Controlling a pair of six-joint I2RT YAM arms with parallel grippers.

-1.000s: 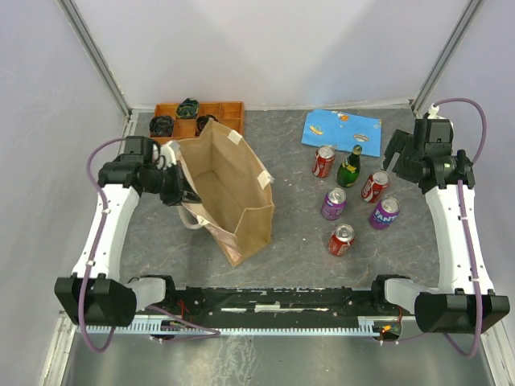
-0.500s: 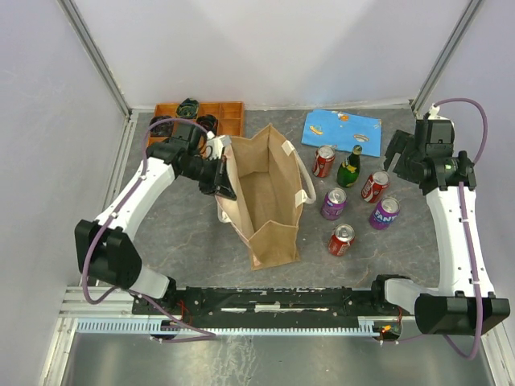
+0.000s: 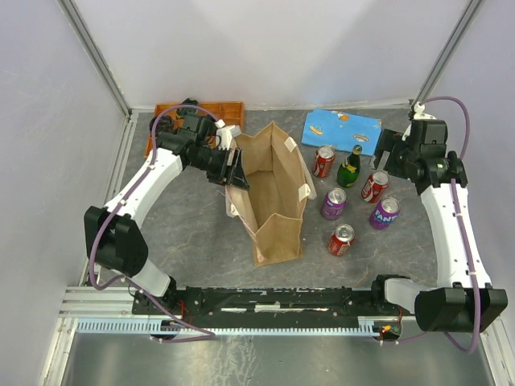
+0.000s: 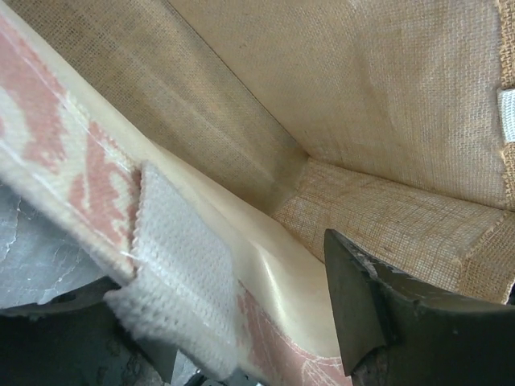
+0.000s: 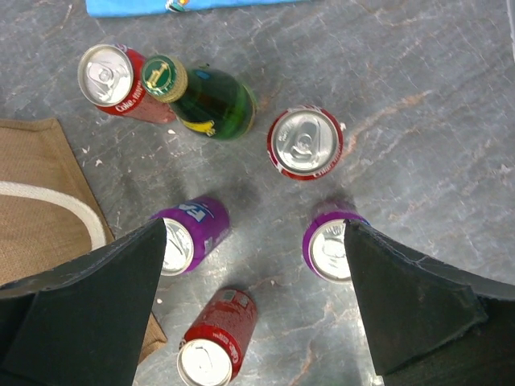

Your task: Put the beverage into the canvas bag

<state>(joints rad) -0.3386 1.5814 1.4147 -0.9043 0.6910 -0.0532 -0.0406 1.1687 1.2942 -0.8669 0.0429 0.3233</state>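
Note:
The tan canvas bag [image 3: 273, 197] stands open in the middle of the table, white handles [image 3: 304, 181] hanging at its rim. My left gripper [image 3: 236, 169] straddles the bag's left rim; in the left wrist view it [image 4: 233, 301] is open, with the bag's wall [image 4: 265, 257] and a white handle patch [image 4: 173, 265] between the parted jaws. The beverages stand right of the bag: three red cans [image 3: 323, 161] [image 3: 374, 186] [image 3: 341, 240], two purple cans [image 3: 334, 203] [image 3: 385, 213] and a green bottle [image 3: 348, 167]. My right gripper [image 5: 256, 229] hangs open above them, holding nothing.
An orange compartment tray [image 3: 229, 108] with dark items sits at the back left, behind my left arm. A blue cloth [image 3: 342, 127] lies at the back right. The bag's corner [image 5: 40, 193] shows left of the cans in the right wrist view.
My left gripper dragged the bag rightward and stood it up, then opened its jaws at the rim. The right arm shifted slightly left and stays open.

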